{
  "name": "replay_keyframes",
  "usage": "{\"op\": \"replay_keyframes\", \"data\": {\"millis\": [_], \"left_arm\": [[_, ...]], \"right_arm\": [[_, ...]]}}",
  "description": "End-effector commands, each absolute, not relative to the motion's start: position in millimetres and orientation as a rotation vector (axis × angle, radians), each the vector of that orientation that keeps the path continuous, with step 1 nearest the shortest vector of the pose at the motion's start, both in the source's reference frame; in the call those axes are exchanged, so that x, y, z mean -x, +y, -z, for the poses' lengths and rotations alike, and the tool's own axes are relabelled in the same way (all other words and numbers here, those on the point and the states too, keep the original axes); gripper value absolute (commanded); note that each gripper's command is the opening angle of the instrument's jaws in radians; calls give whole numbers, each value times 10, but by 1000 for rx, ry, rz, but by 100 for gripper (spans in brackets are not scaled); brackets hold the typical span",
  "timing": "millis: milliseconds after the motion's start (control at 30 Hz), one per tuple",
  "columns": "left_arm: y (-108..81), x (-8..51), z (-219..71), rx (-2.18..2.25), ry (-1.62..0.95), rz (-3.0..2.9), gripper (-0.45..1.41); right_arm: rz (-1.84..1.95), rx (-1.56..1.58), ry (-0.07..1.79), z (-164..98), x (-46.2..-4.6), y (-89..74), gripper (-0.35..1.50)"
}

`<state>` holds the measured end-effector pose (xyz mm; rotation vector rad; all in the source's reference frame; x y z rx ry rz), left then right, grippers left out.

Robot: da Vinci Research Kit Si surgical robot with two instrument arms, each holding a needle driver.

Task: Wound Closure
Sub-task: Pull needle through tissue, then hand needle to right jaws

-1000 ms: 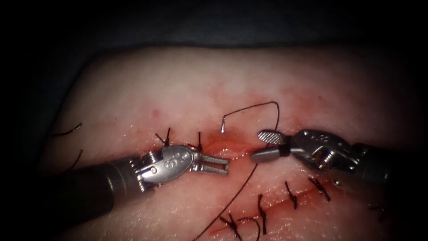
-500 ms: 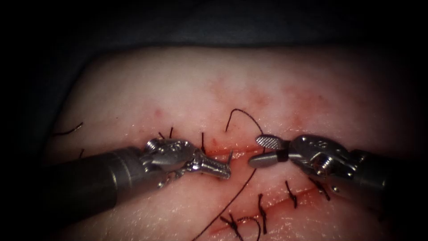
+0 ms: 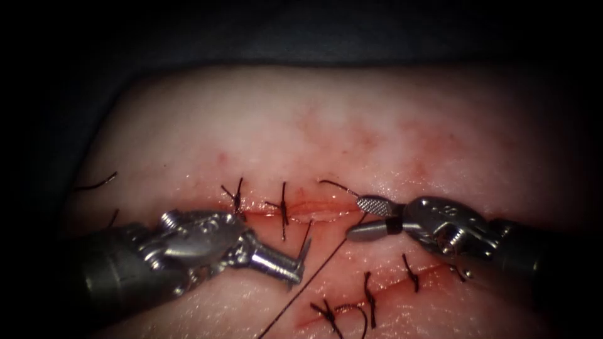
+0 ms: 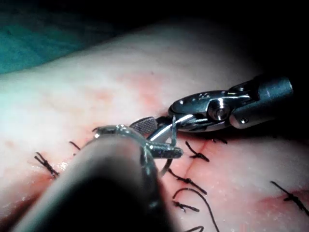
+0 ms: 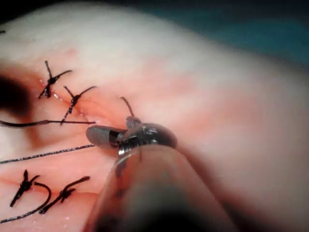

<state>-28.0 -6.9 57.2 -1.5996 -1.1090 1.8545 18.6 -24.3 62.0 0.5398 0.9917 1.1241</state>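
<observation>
- No text, label, brand, number or sign can be read in any of the views.
- The silver steel wrist housing of the right arm's tool carries small embossed marks in the endoscope view, too small and dim to make out.
- The silver steel wrist housing of the left arm's tool shows only glare and pivot screws there, with no legible character.
</observation>
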Motion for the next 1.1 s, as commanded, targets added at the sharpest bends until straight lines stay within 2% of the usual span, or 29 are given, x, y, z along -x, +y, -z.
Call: {"op": "replay_keyframes", "data": {"millis": [33,400,533,667,900,1033,1067,1100], "left_arm": [[-62,285,-567,1638,-1022,-1914,-45],[-18,283,-510,2019,-322,-2123,-45],[10,275,-495,2064,-203,-2101,-45],[43,276,-485,2116,-95,-2097,-45],[81,283,-478,2163,51,-2103,-45],[101,282,-473,2164,60,-2089,-45],[106,282,-473,2168,52,-2081,-45],[113,280,-472,2166,46,-2076,-45]], "right_arm": [[-1121,-541,996,-621,-195,-239,73],[-1112,-547,997,-613,-185,-245,64],[-1116,-549,996,-614,-184,-245,62],[-1120,-551,995,-617,-184,-246,69],[-1126,-557,995,-617,-183,-250,66],[-1130,-559,994,-617,-183,-252,78],[-1132,-558,997,-616,-184,-252,91],[-1135,-554,1003,-614,-186,-253,91]]}}
